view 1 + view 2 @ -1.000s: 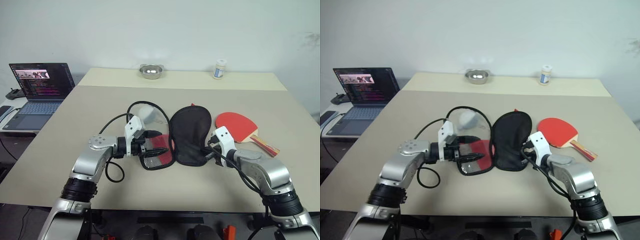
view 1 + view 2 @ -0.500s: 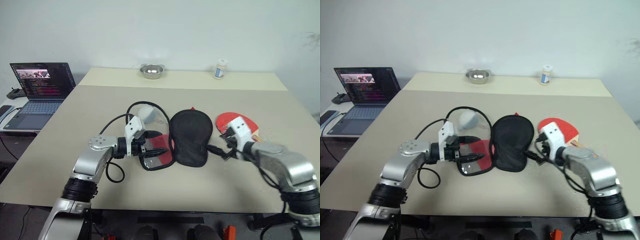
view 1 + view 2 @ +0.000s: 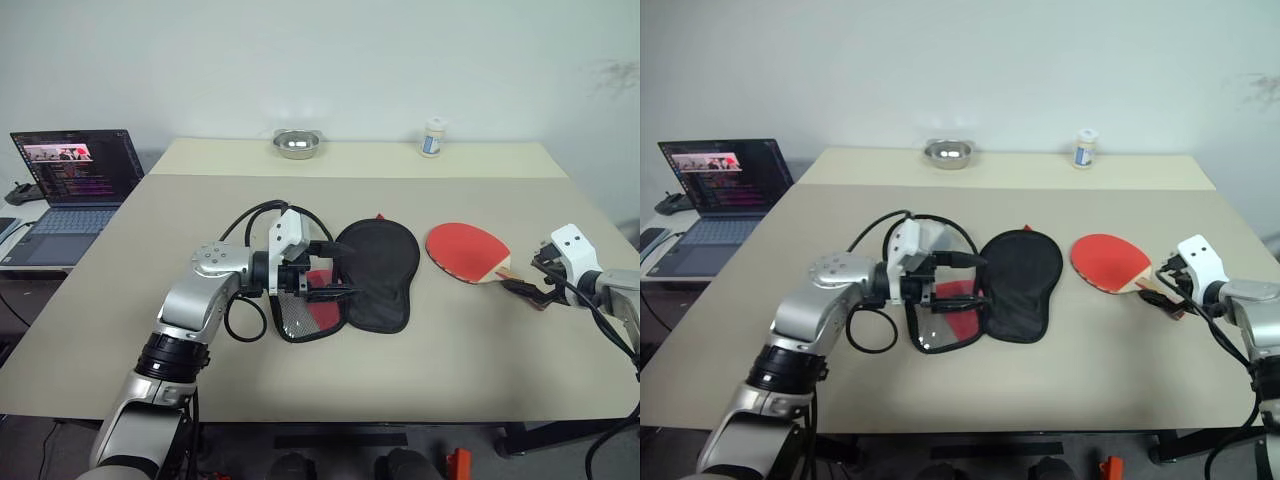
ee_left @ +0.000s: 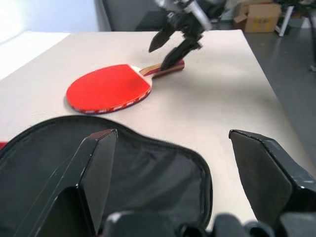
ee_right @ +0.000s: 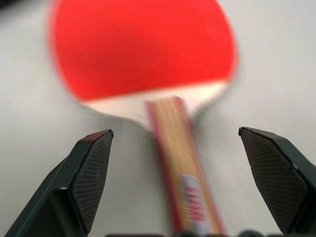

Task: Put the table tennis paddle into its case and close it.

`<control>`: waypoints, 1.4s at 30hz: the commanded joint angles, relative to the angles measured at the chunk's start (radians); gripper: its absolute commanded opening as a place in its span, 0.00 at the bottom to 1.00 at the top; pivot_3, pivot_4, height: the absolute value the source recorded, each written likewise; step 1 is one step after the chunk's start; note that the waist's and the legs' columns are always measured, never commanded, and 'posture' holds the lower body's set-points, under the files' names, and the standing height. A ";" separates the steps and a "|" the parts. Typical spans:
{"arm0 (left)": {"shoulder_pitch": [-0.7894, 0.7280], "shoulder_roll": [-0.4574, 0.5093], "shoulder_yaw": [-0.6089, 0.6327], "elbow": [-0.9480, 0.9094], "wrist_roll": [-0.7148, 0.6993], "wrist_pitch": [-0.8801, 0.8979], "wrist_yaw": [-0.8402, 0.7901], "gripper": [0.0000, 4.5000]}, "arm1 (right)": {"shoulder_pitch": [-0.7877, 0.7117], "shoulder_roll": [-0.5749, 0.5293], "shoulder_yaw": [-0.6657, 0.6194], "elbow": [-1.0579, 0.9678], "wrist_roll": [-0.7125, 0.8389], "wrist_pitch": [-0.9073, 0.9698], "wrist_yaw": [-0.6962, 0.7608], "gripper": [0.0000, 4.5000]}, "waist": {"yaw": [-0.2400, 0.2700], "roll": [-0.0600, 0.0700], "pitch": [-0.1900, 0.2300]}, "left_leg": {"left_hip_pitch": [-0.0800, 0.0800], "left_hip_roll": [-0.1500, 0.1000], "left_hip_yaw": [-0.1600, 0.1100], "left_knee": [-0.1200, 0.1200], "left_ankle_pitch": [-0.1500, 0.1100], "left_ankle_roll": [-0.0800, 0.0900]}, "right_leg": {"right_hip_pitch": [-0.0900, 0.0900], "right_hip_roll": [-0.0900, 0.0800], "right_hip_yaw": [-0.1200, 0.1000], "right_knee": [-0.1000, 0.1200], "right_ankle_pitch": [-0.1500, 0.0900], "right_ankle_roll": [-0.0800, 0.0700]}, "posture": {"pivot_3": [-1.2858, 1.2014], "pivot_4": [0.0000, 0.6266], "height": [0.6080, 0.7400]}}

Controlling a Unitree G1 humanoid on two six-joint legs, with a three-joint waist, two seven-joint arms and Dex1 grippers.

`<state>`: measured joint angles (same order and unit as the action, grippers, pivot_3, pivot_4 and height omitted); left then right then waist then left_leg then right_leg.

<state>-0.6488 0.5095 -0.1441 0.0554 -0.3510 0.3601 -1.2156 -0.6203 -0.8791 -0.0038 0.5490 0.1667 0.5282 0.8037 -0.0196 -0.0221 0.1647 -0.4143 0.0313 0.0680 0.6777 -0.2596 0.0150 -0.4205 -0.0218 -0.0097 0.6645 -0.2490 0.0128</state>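
Right claw spread wide over the striped wood handle of the red-faced round paddle, right of the opened black fabric case; left claw spread at case's edge.

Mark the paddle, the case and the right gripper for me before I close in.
table tennis paddle (image 3: pixel 466 249): left eye view, middle of the red rubber face.
case (image 3: pixel 378 262): left eye view, black opened flap.
right gripper (image 5: pixel 183 183): right wrist view, midway between its open fingertips, over the handle.
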 commanded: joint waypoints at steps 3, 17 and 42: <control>-0.012 0.008 -0.001 -0.010 -0.002 -0.024 -0.012 0.88 | -0.128 0.034 0.032 0.260 -0.085 -0.141 0.019 0.99 | -0.007 0.000 0.000 | -0.001 0.000 0.000 0.000 0.000 0.000 | 0.000 0.000 0.000 -0.001 0.000 0.000 | 0.52 0.24 1.00; -0.006 0.031 0.003 0.000 0.007 -0.034 -0.015 0.88 | -0.193 0.096 0.089 0.444 -0.173 -0.198 0.146 0.99 | -0.010 -0.001 0.000 | 0.008 0.001 0.001 0.000 0.000 0.000 | 0.008 -0.001 0.000 0.000 0.001 0.002 | 0.52 0.24 1.00; -0.017 0.020 -0.003 0.017 0.021 -0.044 -0.012 0.88 | -0.212 0.212 0.012 0.429 -0.154 -0.128 0.081 0.99 | -0.037 -0.001 0.000 | 0.017 0.010 0.005 -0.001 0.000 0.000 | 0.014 0.003 0.003 0.000 0.002 -0.001 | 0.52 0.24 1.00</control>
<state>-0.6431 0.5262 -0.1527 0.0937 -0.3271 0.3205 -1.2314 -0.8356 -0.6967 0.0004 0.9699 0.0135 0.3908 0.8826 -0.0569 -0.0229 0.1644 -0.3967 0.0417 0.0733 0.6768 -0.2596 0.0146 -0.4067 -0.0189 -0.0067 0.6645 -0.2473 0.0117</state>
